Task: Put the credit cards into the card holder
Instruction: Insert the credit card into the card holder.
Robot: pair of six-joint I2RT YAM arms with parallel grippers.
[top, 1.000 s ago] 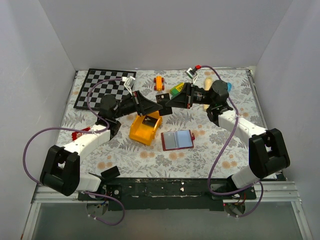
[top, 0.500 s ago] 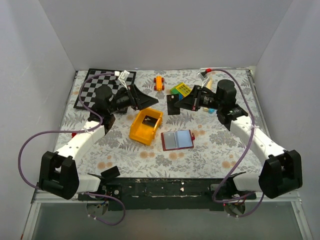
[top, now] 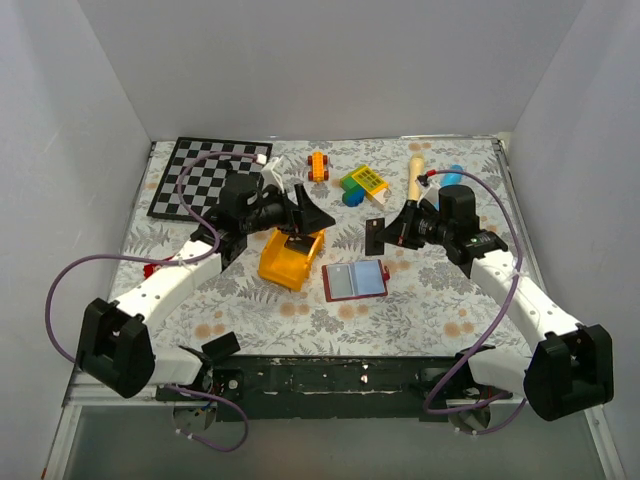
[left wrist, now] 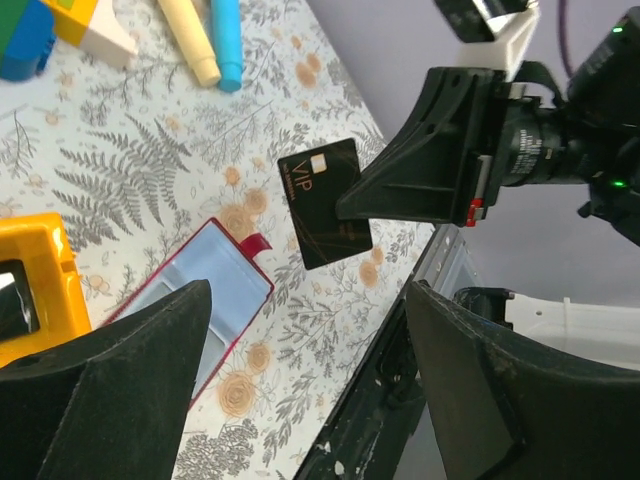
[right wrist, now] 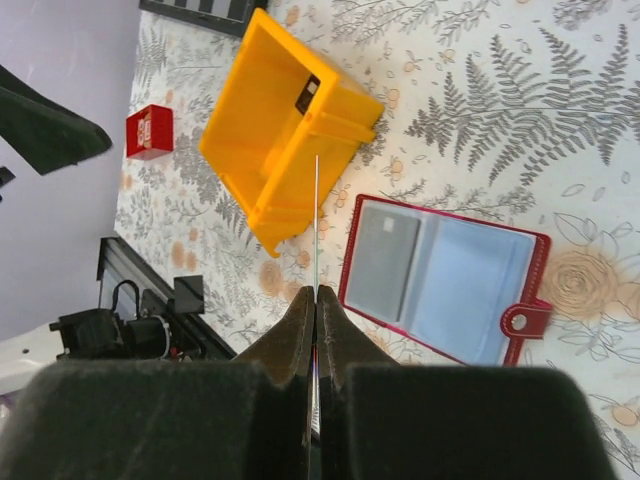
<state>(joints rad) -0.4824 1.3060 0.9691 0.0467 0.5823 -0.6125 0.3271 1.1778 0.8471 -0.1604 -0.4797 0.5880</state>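
Top: right fingers (top: 396,229) pinch black credit card (top: 375,235) upright above table (top: 440,300), maroon card holder (top: 355,280) lying open nearby; L wrist: left fingers (left wrist: 110,380) spread wide, credit card (left wrist: 325,203) reads VIP; R wrist: credit card (right wrist: 317,220) edge-on, card holder (right wrist: 445,280) w/ pale blue pockets.

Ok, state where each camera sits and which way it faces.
Top external: above and behind the bases, looking down on the table; both arms show, left gripper open, right gripper pinching a credit card.
Left wrist: looks across at the card and right gripper; own spread fingers at the bottom.
Right wrist: looks down along the edge-on card; own shut fingers below.
Shared: both wrist views show the open card holder and yellow bin.
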